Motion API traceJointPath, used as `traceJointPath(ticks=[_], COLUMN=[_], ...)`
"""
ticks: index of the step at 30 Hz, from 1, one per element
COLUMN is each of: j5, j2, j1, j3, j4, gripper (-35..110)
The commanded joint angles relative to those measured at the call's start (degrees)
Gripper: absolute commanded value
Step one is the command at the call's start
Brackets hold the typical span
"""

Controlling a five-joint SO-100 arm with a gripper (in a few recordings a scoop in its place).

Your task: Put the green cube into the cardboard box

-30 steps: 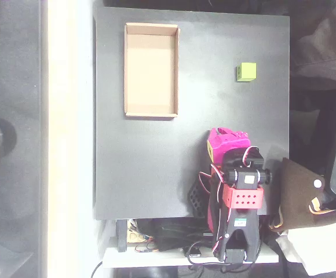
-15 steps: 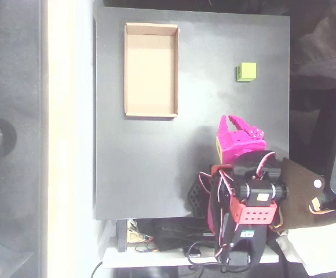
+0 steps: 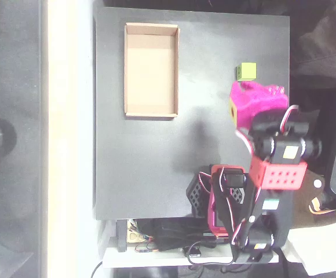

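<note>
place: hobby robotics desk | cues: black table (image 3: pixel 145 156), loose wiring (image 3: pixel 168 240), grey floor (image 3: pixel 11 174)

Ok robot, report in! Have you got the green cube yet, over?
Gripper near the green cube, not holding it; open or shut unclear. Cube on the table, outside the cardboard box. Box empty. Nothing between them.

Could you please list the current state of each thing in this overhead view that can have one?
green cube: resting on the table, not held, outside the box.
cardboard box: open-topped, empty, lying flat.
gripper: just below the cube in the picture, holding nothing; open or shut cannot be told.
</note>
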Motion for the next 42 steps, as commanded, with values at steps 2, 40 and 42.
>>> traceJointPath(ticks=[2,40,42], j5=[0.2,0.2,0.2], j2=[-11.1,-50.1,-51.5], j1=[0.9,8.9,8.9], j3=[-13.8,-27.7,-27.7], j4=[0.5,0.5,0.5], gripper=[3,32,32])
